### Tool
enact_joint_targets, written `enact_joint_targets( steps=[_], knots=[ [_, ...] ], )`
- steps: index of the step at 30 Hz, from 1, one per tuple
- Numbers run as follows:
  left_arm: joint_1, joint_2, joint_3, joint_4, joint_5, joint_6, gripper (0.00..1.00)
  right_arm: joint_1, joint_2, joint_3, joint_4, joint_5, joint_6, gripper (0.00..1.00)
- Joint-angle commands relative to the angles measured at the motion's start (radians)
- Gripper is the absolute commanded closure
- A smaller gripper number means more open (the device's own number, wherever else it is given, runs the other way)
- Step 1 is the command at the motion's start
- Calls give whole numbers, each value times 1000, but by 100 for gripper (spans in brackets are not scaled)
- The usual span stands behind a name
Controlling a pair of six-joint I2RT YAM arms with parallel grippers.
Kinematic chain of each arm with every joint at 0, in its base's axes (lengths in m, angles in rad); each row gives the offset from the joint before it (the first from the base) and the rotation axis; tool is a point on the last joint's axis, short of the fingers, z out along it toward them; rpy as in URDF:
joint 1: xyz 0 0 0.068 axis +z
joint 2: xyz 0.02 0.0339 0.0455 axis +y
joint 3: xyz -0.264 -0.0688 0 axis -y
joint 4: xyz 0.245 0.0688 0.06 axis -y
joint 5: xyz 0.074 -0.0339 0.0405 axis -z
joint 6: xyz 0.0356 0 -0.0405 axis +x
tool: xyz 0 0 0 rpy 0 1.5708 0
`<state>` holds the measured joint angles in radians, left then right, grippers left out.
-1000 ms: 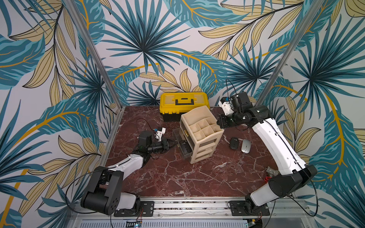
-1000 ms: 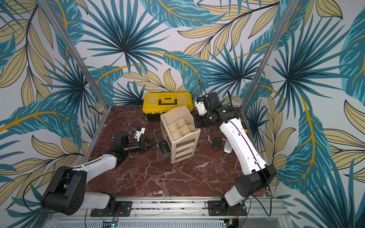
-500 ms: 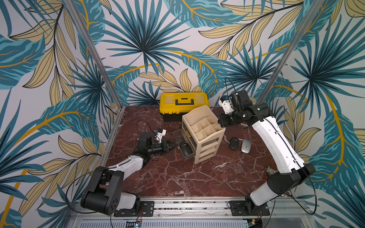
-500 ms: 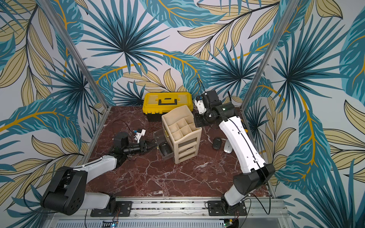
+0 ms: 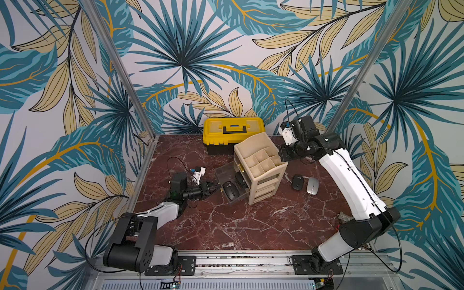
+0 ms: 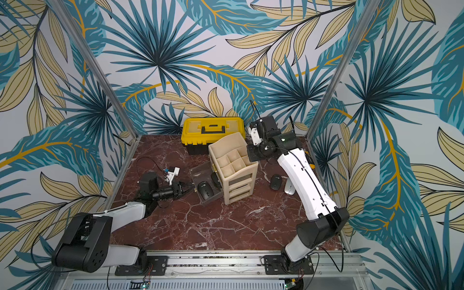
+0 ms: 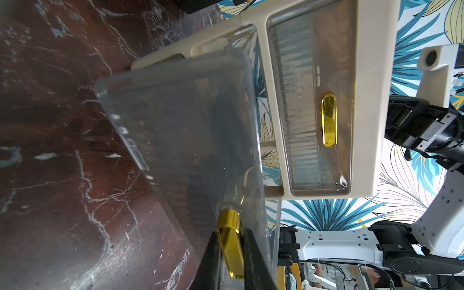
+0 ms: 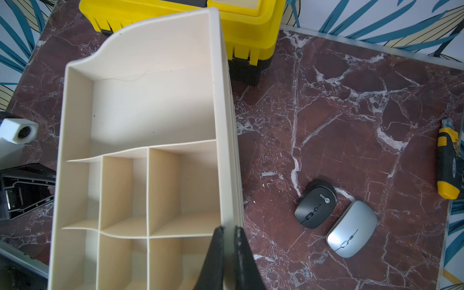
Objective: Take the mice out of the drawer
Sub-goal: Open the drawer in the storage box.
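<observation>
The lowest clear drawer (image 5: 219, 173) of the cream organizer (image 5: 261, 173) stands pulled out toward the left. One black mouse (image 5: 231, 190) lies in its open part, and a second black mouse (image 5: 241, 179) lies half under the organizer. My left gripper (image 7: 230, 244) is shut on the drawer's gold handle (image 7: 229, 233); in a top view the left gripper (image 5: 216, 187) is low over the table. My right gripper (image 8: 229, 234) is shut on the organizer's top side wall (image 8: 224, 140). A black mouse (image 8: 315, 207) and a silver mouse (image 8: 351, 228) lie on the table to the organizer's right.
A yellow toolbox (image 5: 233, 133) stands against the back wall behind the organizer. A yellow-and-black utility knife (image 8: 449, 160) lies near the table's right edge. The drawer above (image 7: 313, 100) is closed, with its gold handle (image 7: 329, 120) showing. Metal frame posts (image 5: 120, 67) flank the table.
The clear drawer has come further out toward the left with my left gripper, uncovering the black mouse inside. The organizer turned slightly; the right gripper keeps its hold.
</observation>
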<state>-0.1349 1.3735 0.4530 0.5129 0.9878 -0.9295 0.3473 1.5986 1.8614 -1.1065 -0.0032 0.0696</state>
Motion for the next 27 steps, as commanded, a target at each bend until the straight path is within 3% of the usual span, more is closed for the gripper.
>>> enact_joint_targets(
  steps=[1,8,21,27],
  knots=[
    [14,-14,-27,76,50,74,100,-23,-28,-29,111,112,39,100],
    [76,-13,-8,68,67,42,100,-22,-21,-30,114,115,17,100],
    [76,-49,21,-25,77,22,100,-22,-17,-26,150,99,4,100],
    [60,-82,100,-229,44,85,100,-22,0,13,141,90,-8,100]
  ],
)
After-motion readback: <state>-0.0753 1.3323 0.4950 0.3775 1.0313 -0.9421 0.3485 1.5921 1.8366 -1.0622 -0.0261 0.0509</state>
